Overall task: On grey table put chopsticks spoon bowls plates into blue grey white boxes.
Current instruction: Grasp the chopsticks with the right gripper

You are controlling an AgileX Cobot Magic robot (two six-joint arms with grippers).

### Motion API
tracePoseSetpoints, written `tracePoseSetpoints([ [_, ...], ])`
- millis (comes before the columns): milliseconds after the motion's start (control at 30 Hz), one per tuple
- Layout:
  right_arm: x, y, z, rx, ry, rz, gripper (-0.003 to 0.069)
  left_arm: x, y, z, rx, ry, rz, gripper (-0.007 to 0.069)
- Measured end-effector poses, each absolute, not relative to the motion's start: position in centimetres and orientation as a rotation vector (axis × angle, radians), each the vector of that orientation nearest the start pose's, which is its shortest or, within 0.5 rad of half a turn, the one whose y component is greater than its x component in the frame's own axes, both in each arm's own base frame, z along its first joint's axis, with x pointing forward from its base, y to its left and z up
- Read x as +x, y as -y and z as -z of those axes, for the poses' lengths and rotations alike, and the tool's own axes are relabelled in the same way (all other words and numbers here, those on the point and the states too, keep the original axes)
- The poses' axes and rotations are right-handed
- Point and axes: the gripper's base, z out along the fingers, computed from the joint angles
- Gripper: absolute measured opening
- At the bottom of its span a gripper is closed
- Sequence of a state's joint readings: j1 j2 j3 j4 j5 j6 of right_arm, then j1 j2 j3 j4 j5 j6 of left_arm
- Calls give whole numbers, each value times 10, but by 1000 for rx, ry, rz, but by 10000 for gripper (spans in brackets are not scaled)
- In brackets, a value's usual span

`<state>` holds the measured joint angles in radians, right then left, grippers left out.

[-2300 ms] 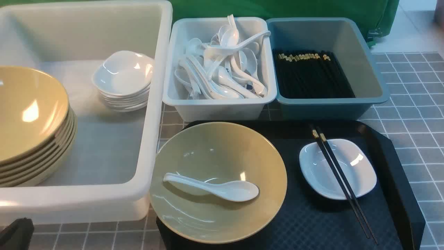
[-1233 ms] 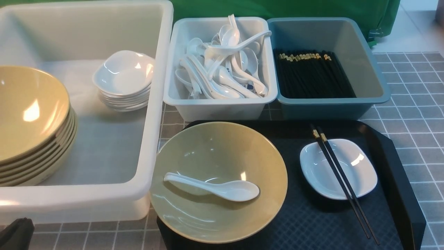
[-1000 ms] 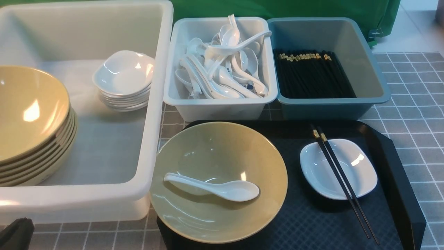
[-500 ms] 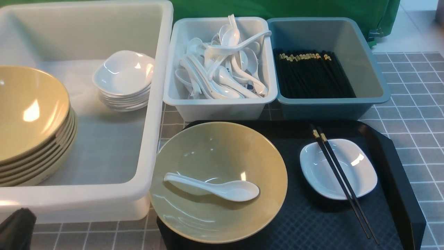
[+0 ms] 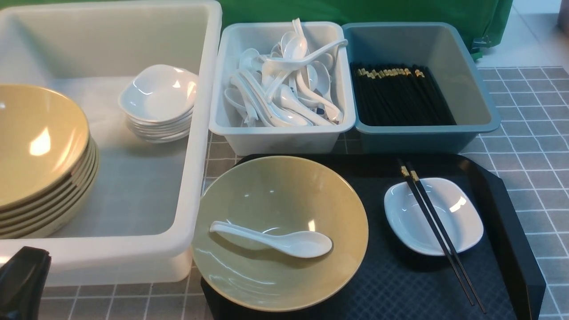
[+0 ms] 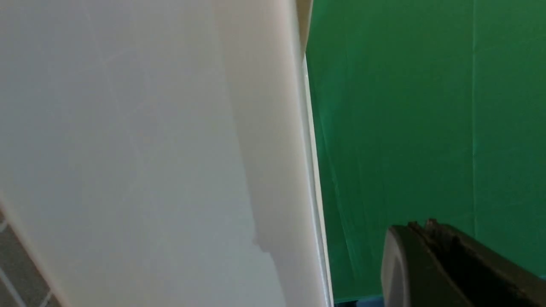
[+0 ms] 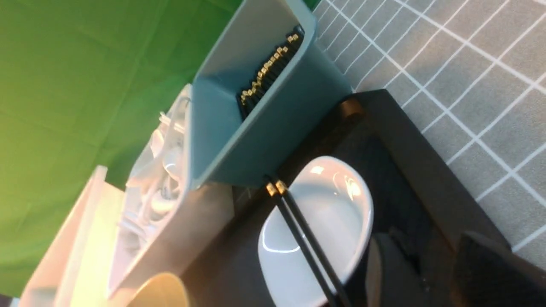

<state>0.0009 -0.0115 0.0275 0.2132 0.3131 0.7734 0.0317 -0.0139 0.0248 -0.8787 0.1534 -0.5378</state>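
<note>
A yellow bowl holding a white spoon sits on the black tray. Beside it, a small white plate carries a pair of black chopsticks. My left gripper shows at the bottom left corner, in front of the big white box. In the left wrist view its jaws stand together, empty, beside the box's wall. My right gripper is open and empty, just off the plate and chopsticks; it is outside the front view.
The white box holds a stack of yellow bowls and a stack of small white plates. The grey box is full of spoons. The blue box holds chopsticks. A green cloth hangs behind.
My left gripper has risen higher in the bottom left corner of the front view. Nothing on the tray or in the boxes has moved.
</note>
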Motion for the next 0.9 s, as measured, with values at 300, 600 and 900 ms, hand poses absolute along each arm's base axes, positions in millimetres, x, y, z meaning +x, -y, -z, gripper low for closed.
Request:
tracePoseSetpoints([
  [300, 47, -12, -246, 364, -1710, -519, 156, 42, 19, -289, -291, -1577, 582, -15],
  [600, 107, -23, -340, -277, -2097, -172, 33, 102, 6, -349, 40, -2314, 96, -15],
  [900, 180, -67, -343, -761, -2455, -170, 33, 148, 43, -360, 479, -2478, 165, -15],
])
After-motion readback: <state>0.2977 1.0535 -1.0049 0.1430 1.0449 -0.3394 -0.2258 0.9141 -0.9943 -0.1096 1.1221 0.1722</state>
